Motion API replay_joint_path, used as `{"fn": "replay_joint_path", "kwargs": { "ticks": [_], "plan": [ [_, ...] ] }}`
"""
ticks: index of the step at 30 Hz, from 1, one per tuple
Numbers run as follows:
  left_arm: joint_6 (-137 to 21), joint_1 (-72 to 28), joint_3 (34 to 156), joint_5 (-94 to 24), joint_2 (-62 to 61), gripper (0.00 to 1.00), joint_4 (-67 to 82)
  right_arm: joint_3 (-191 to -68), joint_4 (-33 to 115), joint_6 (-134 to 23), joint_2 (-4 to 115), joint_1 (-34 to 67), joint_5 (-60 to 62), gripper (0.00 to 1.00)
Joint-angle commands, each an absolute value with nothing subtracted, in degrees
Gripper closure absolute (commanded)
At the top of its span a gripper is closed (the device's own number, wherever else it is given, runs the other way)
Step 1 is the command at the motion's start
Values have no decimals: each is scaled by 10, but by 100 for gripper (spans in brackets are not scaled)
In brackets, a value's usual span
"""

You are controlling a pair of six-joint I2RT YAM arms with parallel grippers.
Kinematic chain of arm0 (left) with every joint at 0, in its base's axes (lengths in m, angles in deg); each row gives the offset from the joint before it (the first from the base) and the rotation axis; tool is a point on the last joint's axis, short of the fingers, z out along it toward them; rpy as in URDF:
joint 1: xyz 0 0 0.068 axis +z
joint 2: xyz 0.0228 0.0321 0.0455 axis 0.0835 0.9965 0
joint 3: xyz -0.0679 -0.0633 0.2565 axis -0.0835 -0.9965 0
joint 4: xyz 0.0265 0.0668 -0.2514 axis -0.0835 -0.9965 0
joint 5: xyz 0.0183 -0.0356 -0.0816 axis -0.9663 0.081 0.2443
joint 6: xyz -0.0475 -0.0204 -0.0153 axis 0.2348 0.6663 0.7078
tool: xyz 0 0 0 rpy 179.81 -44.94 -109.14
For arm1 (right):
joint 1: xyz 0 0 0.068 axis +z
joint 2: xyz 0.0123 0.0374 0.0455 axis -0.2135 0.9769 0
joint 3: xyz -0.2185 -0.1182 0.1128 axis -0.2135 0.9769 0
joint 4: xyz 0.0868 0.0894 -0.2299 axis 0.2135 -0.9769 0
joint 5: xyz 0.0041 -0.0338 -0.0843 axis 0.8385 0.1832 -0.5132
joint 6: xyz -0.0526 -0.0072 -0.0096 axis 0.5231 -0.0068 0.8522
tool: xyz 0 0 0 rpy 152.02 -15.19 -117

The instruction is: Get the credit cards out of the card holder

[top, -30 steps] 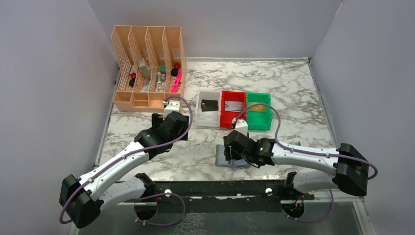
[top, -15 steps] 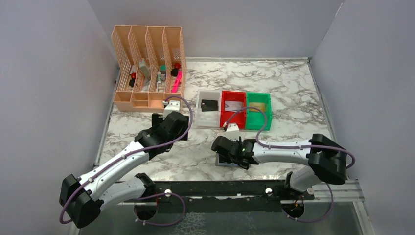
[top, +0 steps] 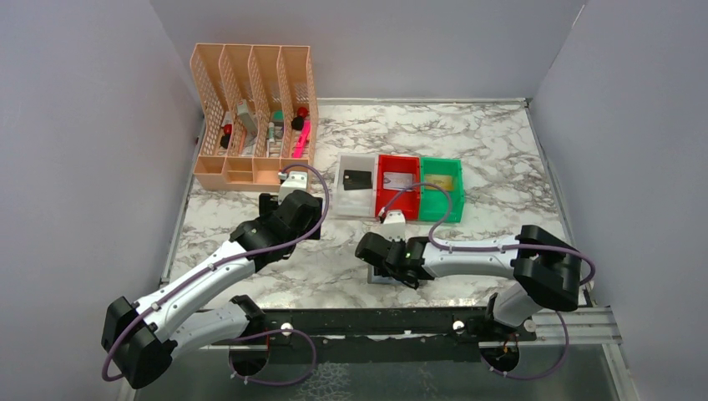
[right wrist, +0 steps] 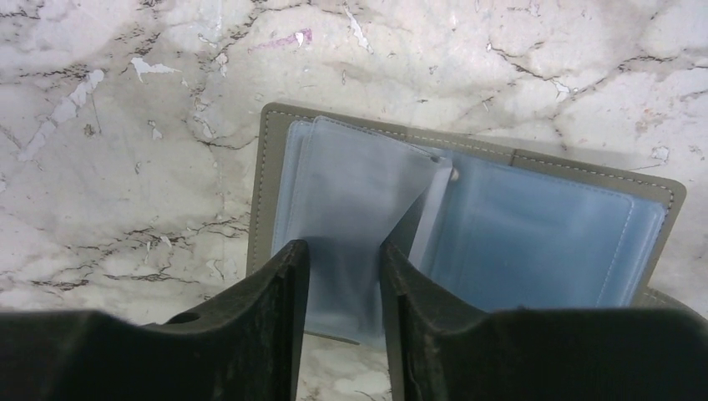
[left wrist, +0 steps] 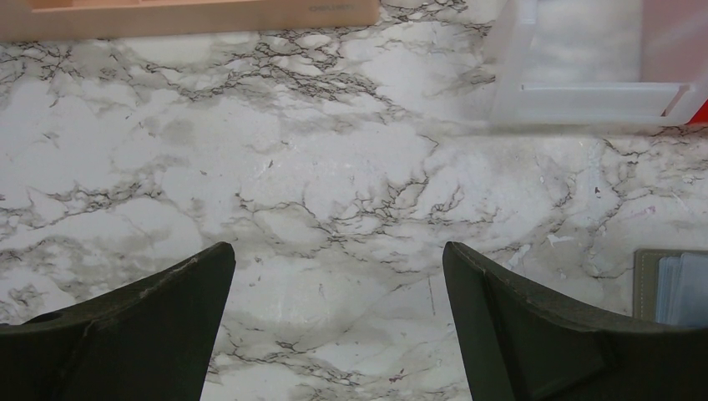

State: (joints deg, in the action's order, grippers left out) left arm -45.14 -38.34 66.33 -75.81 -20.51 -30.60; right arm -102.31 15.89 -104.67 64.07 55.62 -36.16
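Observation:
The card holder (right wrist: pixel 543 242) lies open on the marble, grey rim around light-blue pockets, with a translucent sleeve (right wrist: pixel 359 192) standing loose over its left half. My right gripper (right wrist: pixel 343 246) hovers over that sleeve, jaws narrowed but still apart, and the sleeve shows through the gap. From above, the right gripper (top: pixel 373 253) hides most of the card holder (top: pixel 384 277). A black credit card (top: pixel 356 179), a silvery one (top: pixel 398 180) and a gold one (top: pixel 442 182) each lie in a bin. My left gripper (left wrist: pixel 334 251) is wide open over bare marble, left of the card holder (left wrist: pixel 672 288).
White bin (top: pixel 351 206), red bin (top: pixel 397 212) and green bin (top: pixel 440 215) stand in a row behind the holder. A peach desk organiser (top: pixel 255 117) with pens fills the back left. Grey walls close in the table on three sides.
My right arm has come down over the card holder and its jaws have narrowed. The left arm has not moved.

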Motion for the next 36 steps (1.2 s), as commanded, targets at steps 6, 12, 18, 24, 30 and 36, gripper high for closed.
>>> {"fn": "replay_joint_path", "kwargs": {
  "ticks": [6, 12, 18, 24, 30, 36],
  "plan": [
    [-452, -381, 682, -769, -196, 1, -304, -990, 152, -1076, 636, 559, -387, 73],
    [-449, -381, 684, -755, -190, 1, -303, -980, 181, -1060, 617, 559, -369, 77],
    [-423, -381, 673, -677, -194, 1, -271, -969, 207, -1057, 594, 559, -354, 68],
    [-385, -381, 648, -588, -199, 1, -220, -957, 212, -1063, 579, 559, -354, 59],
    [-368, -381, 642, -538, -194, 1, -192, -934, 222, -1071, 554, 555, -333, 57],
    [-359, -382, 637, -488, -176, 1, -164, -910, 250, -1062, 529, 543, -314, 64]
  ]
}}
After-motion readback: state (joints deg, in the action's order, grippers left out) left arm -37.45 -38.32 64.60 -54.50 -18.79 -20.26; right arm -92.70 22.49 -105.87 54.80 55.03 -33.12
